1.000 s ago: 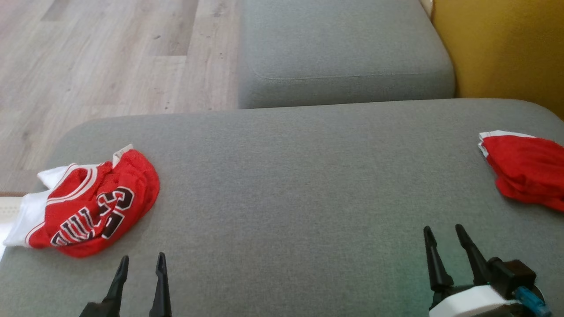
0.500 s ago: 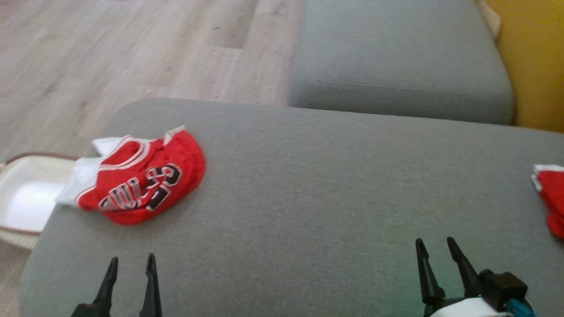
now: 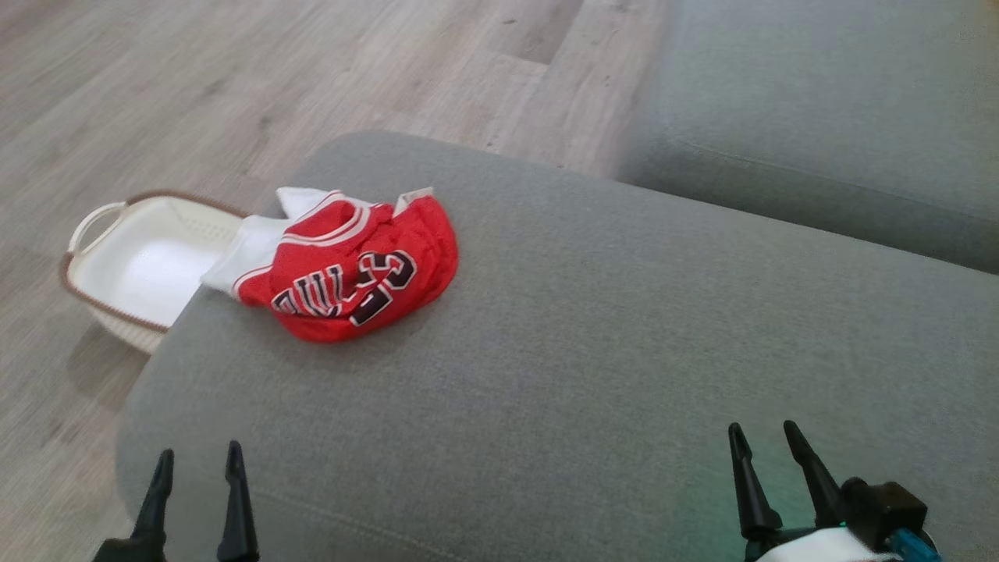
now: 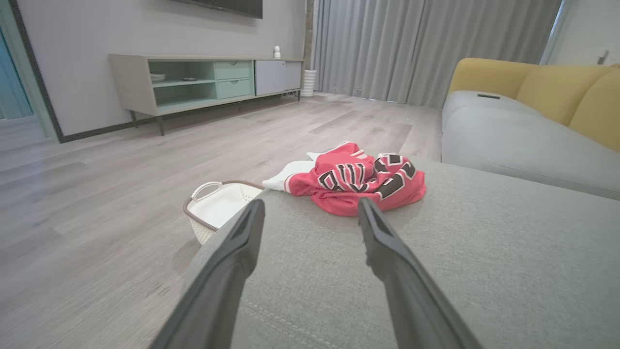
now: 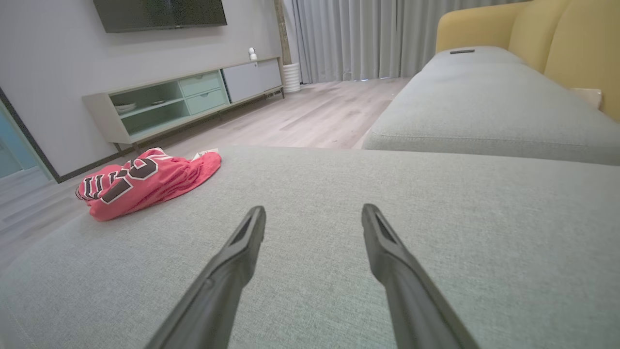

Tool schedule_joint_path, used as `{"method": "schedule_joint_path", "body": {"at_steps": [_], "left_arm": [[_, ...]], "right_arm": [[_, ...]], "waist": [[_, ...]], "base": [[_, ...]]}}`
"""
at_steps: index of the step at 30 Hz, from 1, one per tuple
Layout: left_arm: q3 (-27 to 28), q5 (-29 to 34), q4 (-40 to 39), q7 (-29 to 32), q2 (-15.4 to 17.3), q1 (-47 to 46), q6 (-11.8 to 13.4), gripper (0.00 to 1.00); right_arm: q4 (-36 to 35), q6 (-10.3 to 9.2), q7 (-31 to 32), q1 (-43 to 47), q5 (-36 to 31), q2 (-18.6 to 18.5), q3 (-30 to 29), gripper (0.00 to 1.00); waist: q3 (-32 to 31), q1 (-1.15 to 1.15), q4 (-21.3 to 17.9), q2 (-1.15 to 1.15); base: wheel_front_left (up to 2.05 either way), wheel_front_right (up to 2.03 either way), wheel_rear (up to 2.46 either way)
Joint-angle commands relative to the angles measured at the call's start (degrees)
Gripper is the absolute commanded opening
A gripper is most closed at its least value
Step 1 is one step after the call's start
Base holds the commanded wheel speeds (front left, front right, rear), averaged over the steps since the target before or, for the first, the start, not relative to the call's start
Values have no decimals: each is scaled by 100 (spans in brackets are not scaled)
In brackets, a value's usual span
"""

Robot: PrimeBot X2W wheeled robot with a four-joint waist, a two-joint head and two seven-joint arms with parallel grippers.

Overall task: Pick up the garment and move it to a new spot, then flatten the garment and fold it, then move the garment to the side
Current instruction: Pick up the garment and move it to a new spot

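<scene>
– Zero steps are showing as done, then? Item one, garment (image 3: 351,269): where is it lying?
– Garment: red with dark lettering, lying crumpled in a heap on the grey cushion (image 3: 585,351), near its far left corner. Its white part is reaching the edge just above the basket (image 3: 187,197) on the floor.
– Item two, pincers?
– Left gripper (image 3: 198,451): fingers standing spread wide, carrying nothing, hovering at the near edge, well apart from the garment. Right gripper (image 3: 762,428): likewise spread, carrying nothing.
– Remaining?
– Everything, I am judging: picking up, relocating, flattening, folding, moving aside.
</scene>
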Motion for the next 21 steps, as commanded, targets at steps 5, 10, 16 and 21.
{"method": "schedule_joint_path", "body": {"at_steps": [5, 10, 16, 21], "left_arm": [[279, -19, -373, -31, -17, -266, 72, 100], [375, -45, -663, -31, -8, -521, 128, 100], [499, -78, -822, -31, 97, -1282, 0, 100], [463, -77, -557, -25, 348, -2540, -151, 100]], "right_arm": [[-247, 39, -78, -322, -34, -106, 32, 100], [-285, 39, -78, -358, -34, -216, 57, 100], [-355, 39, -78, -503, -88, -491, 73, 100], [-449, 39, -78, -854, -130, -906, 202, 100]], "waist": [[351, 0, 245, 0], [530, 0, 203, 0], [980, 0, 86, 0], [1563, 0, -130, 0]], "base": [[0, 0, 0], [0, 0, 0], [0, 0, 0], [0, 0, 0]]}}
